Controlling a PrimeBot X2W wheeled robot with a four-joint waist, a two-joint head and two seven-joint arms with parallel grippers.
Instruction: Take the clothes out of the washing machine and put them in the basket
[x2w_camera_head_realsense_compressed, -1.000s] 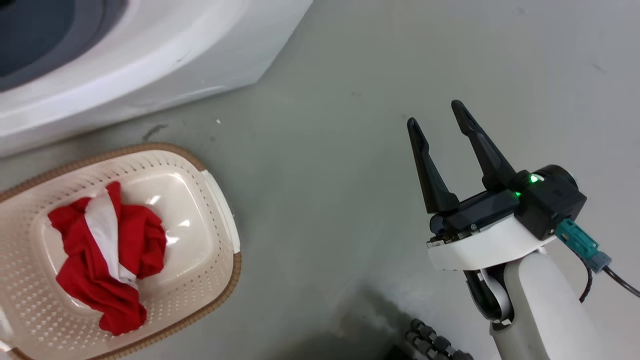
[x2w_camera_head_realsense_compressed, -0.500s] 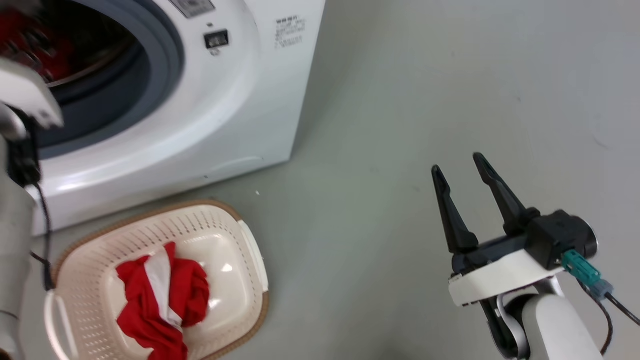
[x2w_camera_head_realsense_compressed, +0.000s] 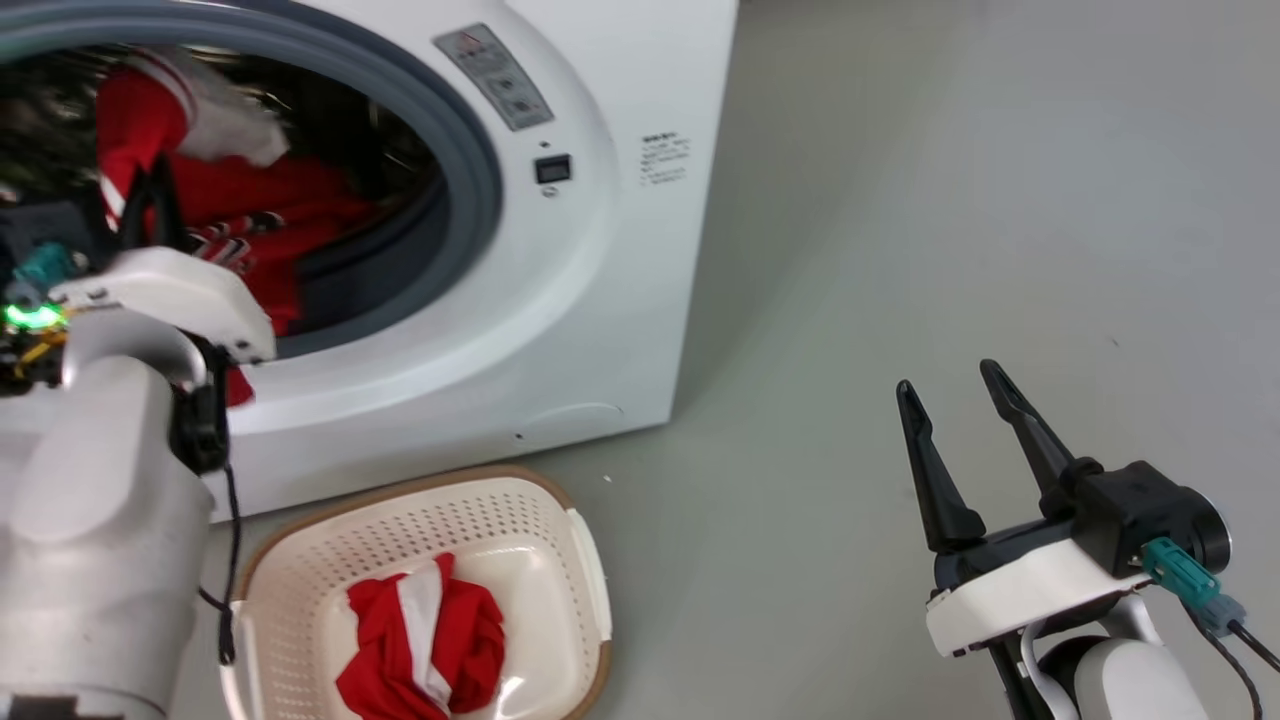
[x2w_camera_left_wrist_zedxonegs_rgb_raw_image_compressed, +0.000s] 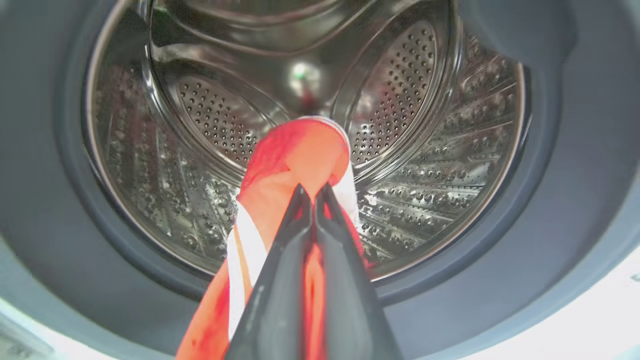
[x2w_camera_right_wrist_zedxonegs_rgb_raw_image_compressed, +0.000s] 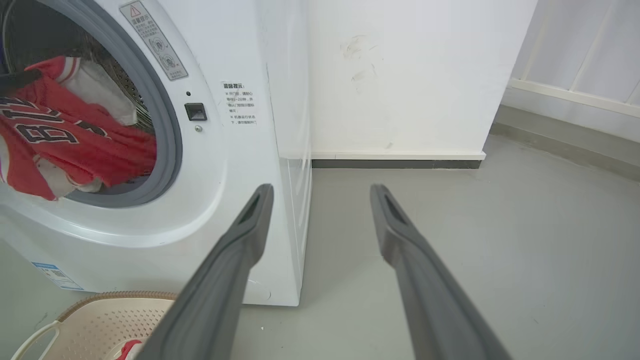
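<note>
Left gripper (x2w_camera_left_wrist_zedxonegs_rgb_raw_image_compressed: 312, 192): fingers pressed together, pinching a fold of a red garment (x2w_camera_left_wrist_zedxonegs_rgb_raw_image_compressed: 295, 155) with white trim. The cloth bulges just beyond the tips and hangs away beneath them. The tips point into the steel drum (x2w_camera_left_wrist_zedxonegs_rgb_raw_image_compressed: 400, 100), and the grey gasket (x2w_camera_left_wrist_zedxonegs_rgb_raw_image_compressed: 550, 150) rings them on all sides, so I place the gripper at the mouth of the washing machine (x2w_camera_head_realsense_compressed: 620, 300), not deep inside.

In the right wrist view, a lettered jersey (x2w_camera_right_wrist_zedxonegs_rgb_raw_image_compressed: 60, 130) drapes across the opening, close beside the pinched fold. I cannot tell whether it is the same piece I am holding or a second one.

Below the left gripper, on the floor (x2w_camera_head_realsense_compressed: 900, 200) just in front of the machine, stands the basket (x2w_camera_head_realsense_compressed: 300, 600). One red-and-white bundle (x2w_camera_head_realsense_compressed: 420, 650) already lies in its bottom.

Right gripper (x2w_camera_head_realsense_compressed: 948, 376): fingers spread and empty. It is well apart from the left, over bare floor, on the far side of the basket.

Progress, my judgement: one piece delivered, at least one more not yet out. Grasp looks secured on the fold. Left to do: draw the cloth clear of the gasket, carry it down over the basket, let go. I cannot see the drum floor under the hanging cloth, so whether anything more lies there is unknown.
</note>
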